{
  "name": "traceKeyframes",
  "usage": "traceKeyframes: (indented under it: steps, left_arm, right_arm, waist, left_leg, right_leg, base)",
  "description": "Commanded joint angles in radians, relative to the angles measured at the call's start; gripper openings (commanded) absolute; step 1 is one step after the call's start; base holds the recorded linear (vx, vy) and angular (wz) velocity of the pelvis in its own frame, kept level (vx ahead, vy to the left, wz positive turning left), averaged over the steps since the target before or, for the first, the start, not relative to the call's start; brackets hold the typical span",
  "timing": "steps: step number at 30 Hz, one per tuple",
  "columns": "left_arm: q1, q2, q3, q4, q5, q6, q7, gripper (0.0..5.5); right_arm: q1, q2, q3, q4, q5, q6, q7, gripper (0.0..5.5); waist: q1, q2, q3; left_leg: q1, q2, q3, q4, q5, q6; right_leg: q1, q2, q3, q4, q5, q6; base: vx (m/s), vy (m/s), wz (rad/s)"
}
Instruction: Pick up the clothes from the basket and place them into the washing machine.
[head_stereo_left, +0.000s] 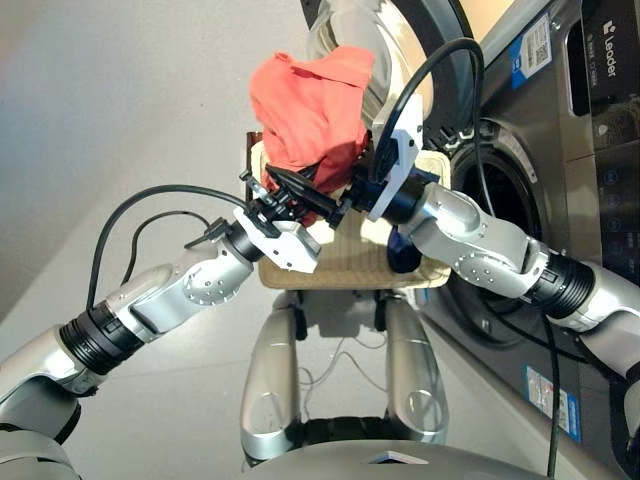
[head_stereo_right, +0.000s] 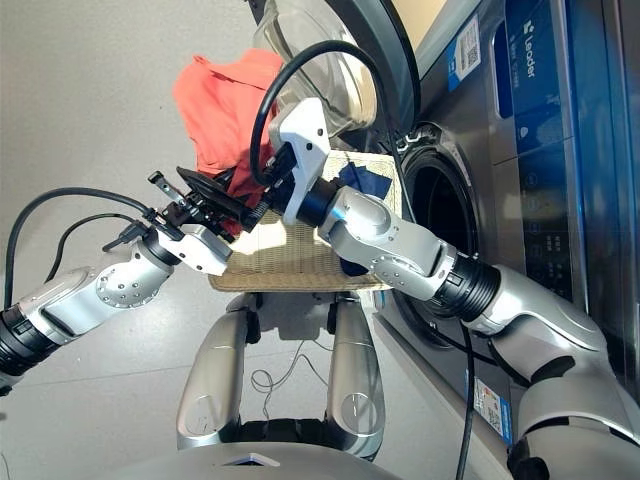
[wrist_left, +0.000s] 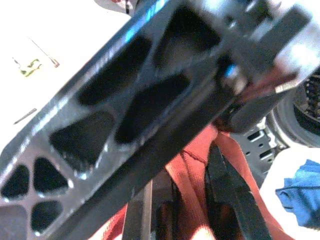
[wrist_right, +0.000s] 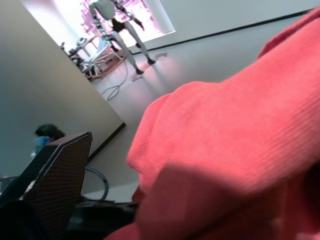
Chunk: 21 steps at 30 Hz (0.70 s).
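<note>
— Clothes first: where is your coral-red garment?

— Lifted above the basket, bunched between both grippers. On the left, your left gripper has its fingers pinching the cloth's lower edge, likely to steady it.

— And further right?

— Your right gripper sits against the bundle; whether its fingers are pinching you cannot tell, since cloth hides them. A navy garment lies in the basket. The washing machine stands rightmost, porthole open, so carrying rightward looks sensible.
</note>
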Motion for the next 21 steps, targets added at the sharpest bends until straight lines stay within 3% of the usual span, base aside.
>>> traceKeyframes:
  steps: [1, 7, 8, 9, 10, 18, 20, 21]
  left_arm:
    - [-0.019, -0.033, 0.006, -0.139, -0.025, -0.053, -0.002, 0.00]
    - [-0.031, -0.037, -0.002, -0.141, -0.032, -0.048, 0.006, 0.00]
    - [-0.029, -0.037, 0.000, -0.142, -0.030, -0.049, 0.008, 0.00]
    - [-0.028, -0.034, 0.004, -0.144, -0.027, -0.048, 0.010, 0.00]
    - [-0.027, -0.032, 0.011, -0.148, -0.022, -0.048, 0.018, 0.00]
    - [0.003, -0.022, 0.071, -0.166, -0.011, -0.043, 0.054, 0.00]
    - [0.014, -0.020, 0.084, -0.166, -0.014, -0.043, 0.058, 2.48]
    - [0.027, -0.021, 0.095, -0.167, -0.020, -0.044, 0.061, 2.74]
  right_arm:
    - [-0.118, 0.044, -0.026, -0.049, 0.015, -0.067, -0.007, 5.50]
    - [-0.103, 0.054, -0.041, -0.025, 0.010, -0.073, -0.028, 5.50]
    - [-0.100, 0.050, -0.043, -0.026, 0.004, -0.073, -0.029, 2.98]
    - [-0.094, 0.046, -0.047, -0.028, -0.005, -0.075, -0.034, 1.06]
    - [-0.084, 0.043, -0.054, -0.028, -0.013, -0.075, -0.041, 0.00]
    - [-0.041, 0.005, -0.088, -0.069, -0.094, -0.077, -0.065, 0.00]
    - [-0.032, 0.000, -0.096, -0.074, -0.103, -0.079, -0.071, 0.00]
    - [-0.024, -0.003, -0.102, -0.074, -0.109, -0.081, -0.075, 0.00]
  waist:
    - [0.011, 0.014, -0.014]
    - [0.010, 0.016, -0.014]
    - [0.009, 0.016, -0.014]
    - [0.009, 0.016, -0.014]
    - [0.008, 0.016, -0.014]
    - [0.005, 0.012, -0.014]
    - [0.006, 0.013, -0.014]
    - [0.006, 0.013, -0.014]
  left_leg:
    - [-0.009, 0.041, 0.011, 0.088, -0.035, -0.072]
    - [-0.014, 0.042, 0.013, 0.090, -0.035, -0.072]
    - [-0.014, 0.042, 0.013, 0.090, -0.035, -0.072]
    - [-0.015, 0.043, 0.013, 0.091, -0.035, -0.072]
    - [-0.015, 0.042, 0.012, 0.090, -0.036, -0.071]
    - [-0.020, 0.040, 0.010, 0.093, -0.036, -0.069]
    - [-0.020, 0.039, 0.009, 0.092, -0.036, -0.068]
    - [-0.020, 0.039, 0.009, 0.093, -0.036, -0.068]
  right_leg:
    - [-0.006, -0.005, 0.002, -0.021, 0.020, 0.039]
    - [-0.010, -0.005, 0.002, -0.022, 0.021, 0.039]
    - [-0.011, -0.005, 0.003, -0.021, 0.021, 0.039]
    - [-0.011, -0.006, 0.002, -0.022, 0.022, 0.039]
    - [-0.011, -0.005, 0.003, -0.022, 0.022, 0.039]
    - [-0.016, -0.006, 0.003, -0.020, 0.024, 0.040]
    - [-0.016, -0.006, 0.004, -0.020, 0.024, 0.040]
    - [-0.016, -0.007, 0.003, -0.021, 0.026, 0.040]
  base:
    - [0.000, 0.000, 0.000]
    - [0.000, 0.000, 0.000]
    - [0.000, 0.000, 0.000]
    - [0.000, 0.000, 0.000]
    - [0.000, 0.000, 0.000]
    - [0.000, 0.000, 0.000]
    - [0.000, 0.000, 0.000]
    - [0.000, 0.000, 0.000]
